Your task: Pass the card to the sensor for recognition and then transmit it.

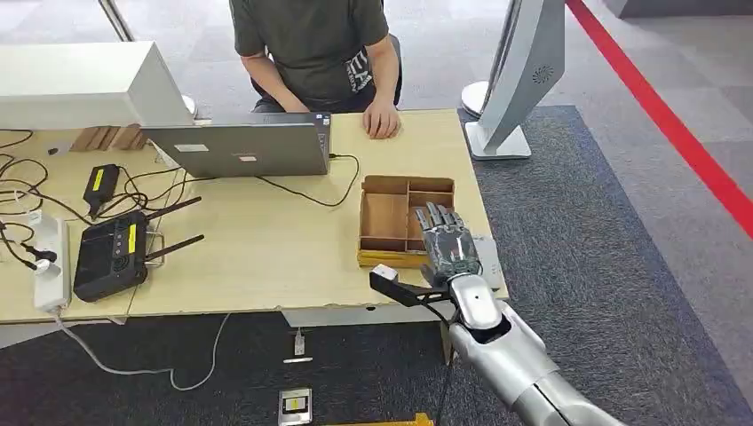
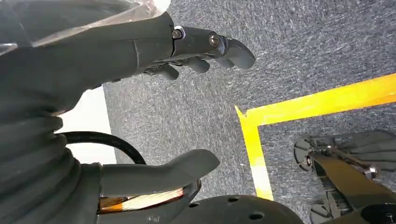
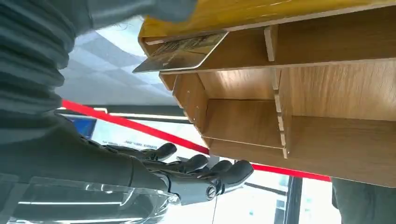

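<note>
Where the head view looks down, the right hand (image 1: 450, 246), fingers spread and empty, hovers over a plywood divided tray (image 1: 387, 217) on the pale table (image 1: 266, 248). Left wrist view: left hand (image 2: 187, 46) loosely open above grey carpet (image 2: 303, 46). Right wrist view: a thin card (image 3: 180, 53) lies at the tray's edge, partly hidden.

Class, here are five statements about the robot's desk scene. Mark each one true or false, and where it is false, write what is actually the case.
1. The right hand is above the wooden compartment tray. True.
2. The laptop stands between the person and the tray. False: it stands to the tray's left, in front of the person.
3. The right hand grips a card. False: its fingers are spread and the card lies apart from them at the tray's edge.
4. A black router lies on the desk's left part. True.
5. The left hand hangs above grey carpet. True.
</note>
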{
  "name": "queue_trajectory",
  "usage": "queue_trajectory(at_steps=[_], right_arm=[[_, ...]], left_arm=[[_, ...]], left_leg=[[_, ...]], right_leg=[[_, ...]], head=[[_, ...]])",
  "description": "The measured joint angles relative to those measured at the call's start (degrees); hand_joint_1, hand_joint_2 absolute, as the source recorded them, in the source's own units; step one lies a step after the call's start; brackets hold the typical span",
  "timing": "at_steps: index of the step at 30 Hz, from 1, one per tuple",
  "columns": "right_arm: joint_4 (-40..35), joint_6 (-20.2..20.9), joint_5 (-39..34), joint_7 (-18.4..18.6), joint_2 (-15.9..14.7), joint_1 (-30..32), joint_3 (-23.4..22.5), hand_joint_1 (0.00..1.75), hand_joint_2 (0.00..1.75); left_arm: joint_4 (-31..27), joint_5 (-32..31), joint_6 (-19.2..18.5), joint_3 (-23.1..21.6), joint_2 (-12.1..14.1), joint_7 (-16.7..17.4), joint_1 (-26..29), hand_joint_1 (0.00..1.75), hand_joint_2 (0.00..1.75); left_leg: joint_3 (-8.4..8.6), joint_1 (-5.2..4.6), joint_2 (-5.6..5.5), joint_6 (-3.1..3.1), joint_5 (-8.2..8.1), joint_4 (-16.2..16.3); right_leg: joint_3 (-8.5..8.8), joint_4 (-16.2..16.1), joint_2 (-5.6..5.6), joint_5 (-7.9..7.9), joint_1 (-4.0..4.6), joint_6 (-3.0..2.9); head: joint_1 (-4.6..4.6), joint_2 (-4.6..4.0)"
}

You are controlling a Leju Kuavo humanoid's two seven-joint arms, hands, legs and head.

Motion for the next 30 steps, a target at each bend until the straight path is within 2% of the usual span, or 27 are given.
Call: queue_trajectory(at_steps=[6, 13, 14, 15, 17, 18, 30], right_arm=[[0.1, 0.7, 0.1, -0.2, 0.0, 0.0, 0.2, 1.75, 1.75], [1.0, 1.0, 0.5, 0.3, 0.0, -0.7, 0.4, 1.62, 1.75], [1.2, 1.0, 0.5, 0.3, 0.0, -0.8, 0.4, 1.47, 1.75], [1.4, 1.0, 0.5, 0.3, 0.0, -0.9, 0.4, 1.17, 1.75], [1.8, 0.9, 0.5, 0.3, 0.0, -1.1, 0.4, 1.2, 1.75], [2.0, 0.8, 0.5, 0.3, 0.0, -1.2, 0.5, 1.75, 1.75], [3.6, 0.1, 0.3, 0.1, 0.1, -1.6, 0.5, 1.75, 1.75]], left_arm=[[0.0, -0.1, 0.0, 0.0, 0.0, -0.1, 0.0, 0.0, 1.75], [0.0, 0.2, 0.2, 0.0, 0.0, -0.2, 0.0, 0.0, 1.75], [0.0, 0.2, 0.3, 0.0, 0.0, -0.2, 0.0, 0.0, 1.75], [0.0, 0.3, 0.3, 0.0, 0.0, -0.2, 0.0, 0.0, 1.75], [0.0, 0.3, 0.4, 0.0, 0.0, -0.2, 0.0, 0.0, 1.75], [0.0, 0.3, 0.4, 0.0, 0.0, -0.2, 0.0, 0.0, 1.75], [0.0, 0.3, 0.6, 0.0, 0.0, -0.2, 0.0, 0.0, 1.75]], left_leg=[[0.0, 0.0, 0.0, 0.0, 0.0, 0.0], [0.0, 0.0, 0.0, 0.0, 0.0, 0.0], [0.0, 0.0, 0.0, 0.0, 0.0, 0.0], [0.0, 0.0, 0.0, 0.0, 0.0, 0.0], [0.0, 0.0, 0.0, 0.0, 0.0, 0.0], [0.0, 0.0, 0.0, 0.0, 0.0, 0.0], [0.03, 0.0, 0.0, 0.0, 0.01, 0.0]], right_leg=[[0.0, 0.0, 0.0, 0.0, 0.0, 0.0], [0.0, 0.0, 0.0, 0.0, 0.0, 0.0], [0.0, 0.0, 0.0, 0.0, 0.0, 0.0], [0.0, 0.0, 0.0, 0.0, 0.0, 0.0], [0.01, 0.0, 0.0, 0.0, 0.0, 0.0], [0.01, 0.0, 0.0, 0.0, 0.0, 0.0], [0.03, 0.0, 0.0, 0.0, 0.0, 0.0]], head=[[0.0, 0.0], [0.0, 0.0], [0.0, 0.0], [0.0, 0.0], [0.0, 0.0], [0.0, 0.0], [0.0, 0.0]])
